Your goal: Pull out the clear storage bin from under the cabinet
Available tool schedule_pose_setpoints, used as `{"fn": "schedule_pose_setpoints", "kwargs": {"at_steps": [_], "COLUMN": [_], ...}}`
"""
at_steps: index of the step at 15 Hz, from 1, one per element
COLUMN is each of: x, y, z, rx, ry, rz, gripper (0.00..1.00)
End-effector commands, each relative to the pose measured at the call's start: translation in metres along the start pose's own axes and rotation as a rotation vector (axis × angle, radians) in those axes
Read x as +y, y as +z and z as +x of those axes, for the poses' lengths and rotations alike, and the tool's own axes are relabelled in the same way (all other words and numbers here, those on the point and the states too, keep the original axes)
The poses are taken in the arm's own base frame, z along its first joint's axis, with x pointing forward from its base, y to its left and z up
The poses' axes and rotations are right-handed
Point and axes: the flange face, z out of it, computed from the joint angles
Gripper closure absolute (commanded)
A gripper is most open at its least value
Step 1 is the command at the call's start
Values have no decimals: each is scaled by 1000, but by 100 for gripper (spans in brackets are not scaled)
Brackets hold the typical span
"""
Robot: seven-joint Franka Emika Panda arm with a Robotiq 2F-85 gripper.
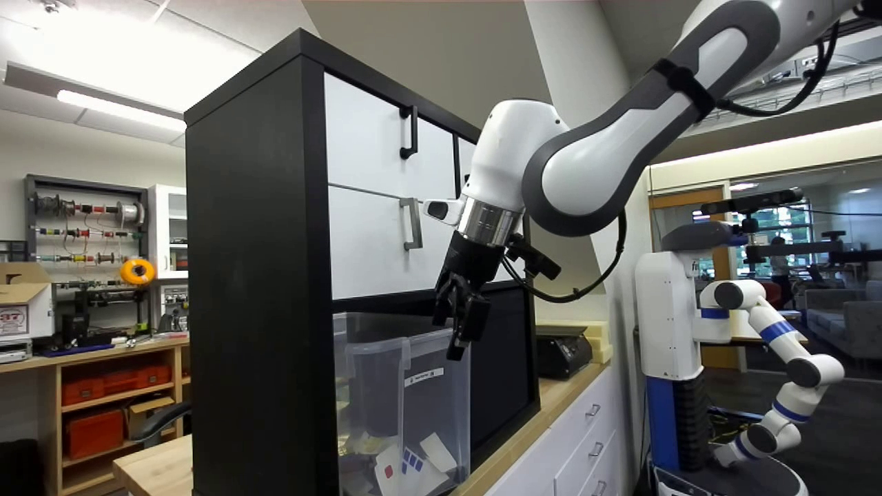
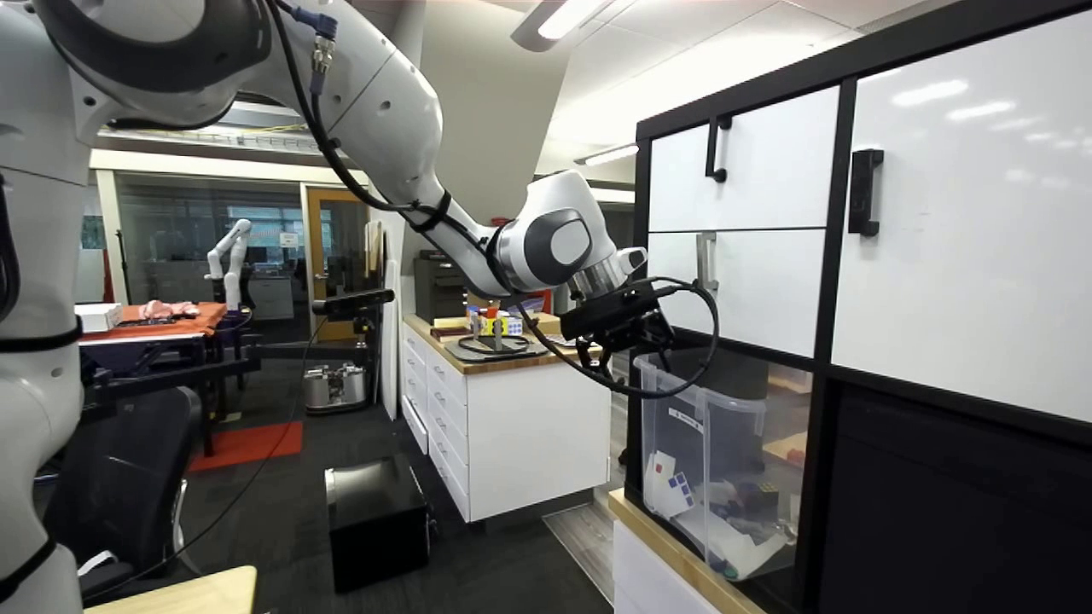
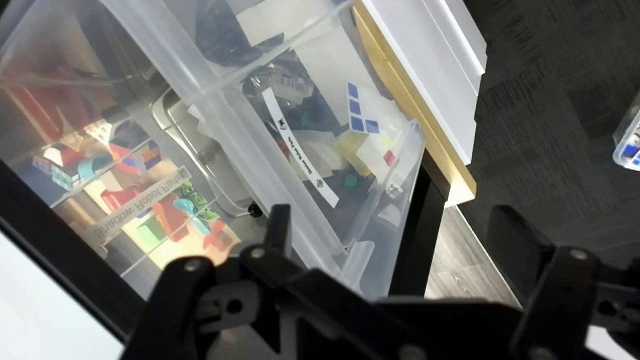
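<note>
The clear storage bin (image 1: pixel 434 406) stands in the lower open cube of the black cabinet (image 1: pixel 248 275). It holds small items and has a white label on its front. It also shows in an exterior view (image 2: pixel 678 460) and in the wrist view (image 3: pixel 320 150). The cabinet (image 2: pixel 821 443) has white drawer fronts. My gripper (image 1: pixel 449 337) is tilted down at the bin's upper front rim. In the wrist view the gripper (image 3: pixel 395 222) is open with nothing between its fingers. One finger overlaps the rim area, the other is outside the bin; contact cannot be told.
A black handle (image 1: pixel 411 132) and a grey handle (image 1: pixel 412 224) stick out above the bin. A wooden ledge (image 2: pixel 691 558) runs under the cabinet. The cabinet's black upright (image 3: pixel 412 250) lies beside the bin. A black box (image 2: pixel 375 524) stands on the floor.
</note>
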Motion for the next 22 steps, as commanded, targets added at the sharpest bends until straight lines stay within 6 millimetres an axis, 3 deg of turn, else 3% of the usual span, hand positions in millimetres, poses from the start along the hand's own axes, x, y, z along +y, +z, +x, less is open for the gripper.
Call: {"fn": "schedule_pose_setpoints", "kwargs": {"at_steps": [1,6,14,21,22], "x": [2,2,16,27,27], "y": [13,27,26,49,53], "z": [-1,4,15,30,30], "rx": [25,60,65,53,51], "ry": [-114,-200,-248,-278,-281], "rz": [-45,-82,-124,-131,-127], "gripper": [0,0,0,0,10]}}
